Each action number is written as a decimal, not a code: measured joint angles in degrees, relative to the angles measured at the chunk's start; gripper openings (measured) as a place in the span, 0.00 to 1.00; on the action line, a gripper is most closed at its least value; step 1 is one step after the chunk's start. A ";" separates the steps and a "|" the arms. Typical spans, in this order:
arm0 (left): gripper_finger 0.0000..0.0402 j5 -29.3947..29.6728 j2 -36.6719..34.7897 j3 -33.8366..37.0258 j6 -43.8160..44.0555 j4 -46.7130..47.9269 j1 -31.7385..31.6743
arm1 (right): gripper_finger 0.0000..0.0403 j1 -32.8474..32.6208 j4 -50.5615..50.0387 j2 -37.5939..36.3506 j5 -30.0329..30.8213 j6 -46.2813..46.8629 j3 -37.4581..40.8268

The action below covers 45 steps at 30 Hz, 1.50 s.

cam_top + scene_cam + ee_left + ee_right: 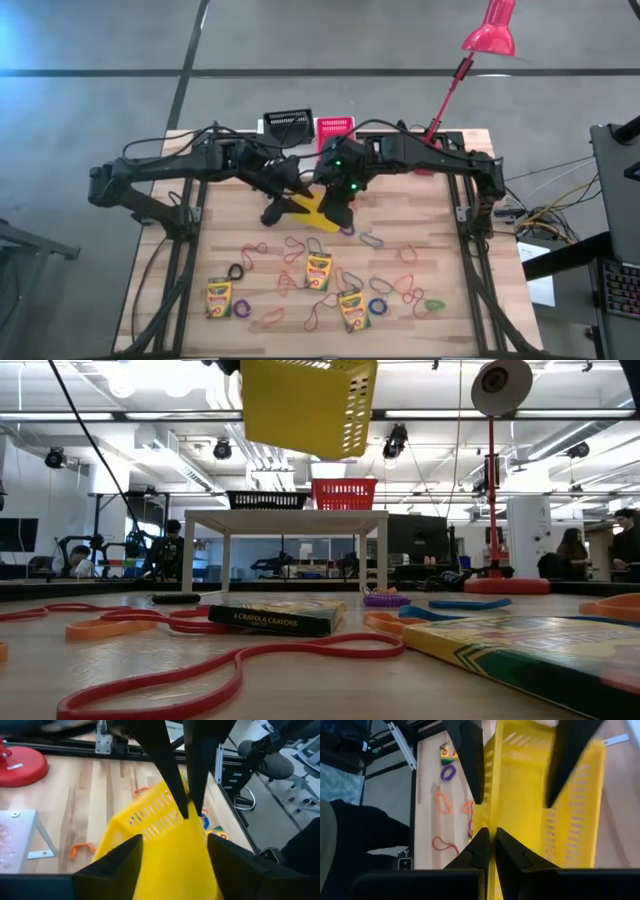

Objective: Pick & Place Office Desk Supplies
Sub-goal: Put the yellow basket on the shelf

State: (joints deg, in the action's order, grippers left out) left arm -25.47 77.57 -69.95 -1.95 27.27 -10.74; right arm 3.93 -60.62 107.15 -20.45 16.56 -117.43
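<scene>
Yellow mesh basket (313,212) held in the air above mid-table, both arms meeting at it; low view confirms it hangs clear of the wood, tilted.

Right gripper (490,840): fingers pressed together on the basket's thin wall, so this arm carries the load.

Left gripper (172,852): fingers spread apart, straddling the basket; they look clear of it, though contact at the rim cannot be ruled out. Judgement: a handover between arms, the left taking hold before the right lets go.

Black basket (288,124) and red basket (335,127) sit side by side on the white stand (285,517) at the table's far edge; probably kept out of the working area.

Crayon boxes (318,271) and rubber-band loops (375,240) lie scattered across the near half; nothing sorted yet; the yellow basket is likely being taken to the far edge beside the other baskets.
</scene>
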 joint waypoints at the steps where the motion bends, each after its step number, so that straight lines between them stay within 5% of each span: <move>1: 0.48 -0.27 -0.01 0.00 -0.03 0.08 0.00 | 0.03 0.03 0.13 -0.03 0.09 0.00 0.09; 12: 0.03 -5.83 0.52 0.17 -1.06 0.77 -0.07 | 0.04 -0.03 2.61 -0.04 -0.16 -1.32 0.24; 22: 0.02 -4.71 -3.39 -0.04 -1.04 6.92 0.72 | 0.31 0.15 5.15 -2.19 -0.87 -4.48 -5.40; 26: 0.02 1.34 -6.26 -3.00 -1.15 17.05 0.81 | 0.37 0.15 4.94 -4.70 1.88 -5.07 -8.17; 35: 0.03 20.18 -6.85 -3.02 -14.85 24.96 -1.13 | 0.35 -1.49 3.74 -11.79 20.96 -8.22 -8.10; 45: 0.03 30.86 -6.02 5.47 -16.10 17.48 -4.31 | 0.30 -3.19 3.44 -13.90 22.17 -7.32 -7.80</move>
State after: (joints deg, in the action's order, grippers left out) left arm 5.39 71.55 -64.48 -18.05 44.75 -15.05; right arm 0.74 -57.18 93.25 1.71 9.24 -125.23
